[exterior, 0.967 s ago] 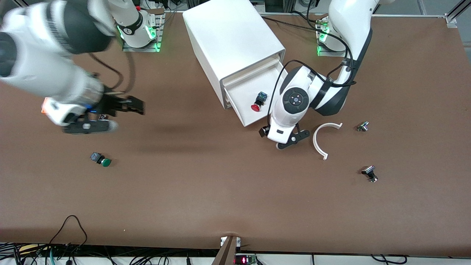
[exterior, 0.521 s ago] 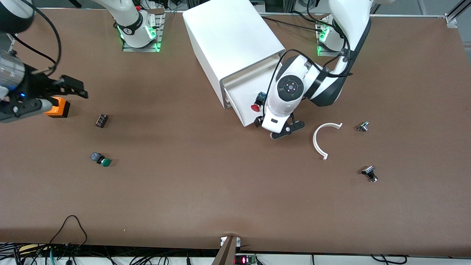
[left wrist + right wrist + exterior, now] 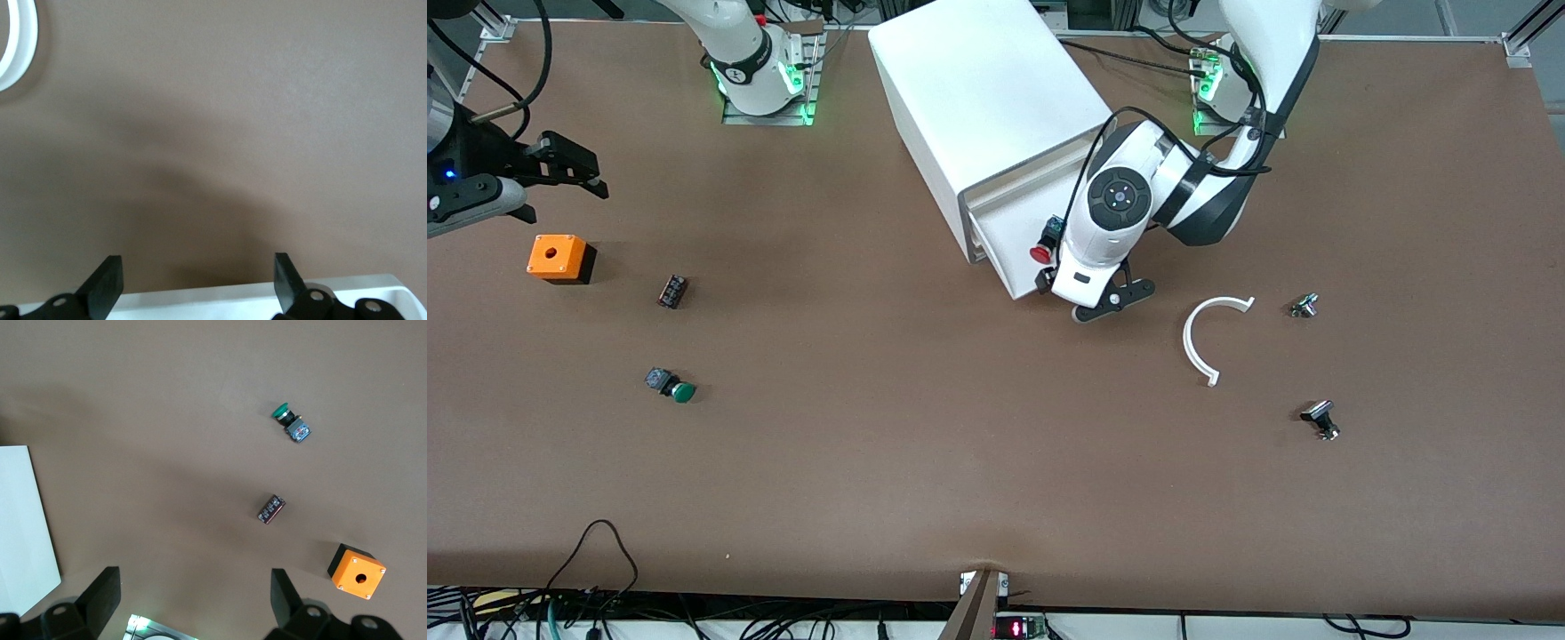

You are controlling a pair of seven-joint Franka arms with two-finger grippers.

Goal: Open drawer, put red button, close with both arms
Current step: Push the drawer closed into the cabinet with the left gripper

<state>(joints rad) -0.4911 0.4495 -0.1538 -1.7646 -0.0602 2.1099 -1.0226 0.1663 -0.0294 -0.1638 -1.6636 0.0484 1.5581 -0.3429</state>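
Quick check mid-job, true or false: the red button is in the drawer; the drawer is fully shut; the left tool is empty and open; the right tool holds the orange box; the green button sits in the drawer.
1. The red button lies in the drawer. True.
2. Drawer fully shut. False: it stands partly out of the cabinet.
3. Left tool open, empty, at the drawer's front. True.
4. Right tool holds the orange box. False: the box sits on the table; the tool is open, empty.
5. Green button in drawer. False: on the table.

text: none legible | labels: none | brands: none | numbers: none | signs: none
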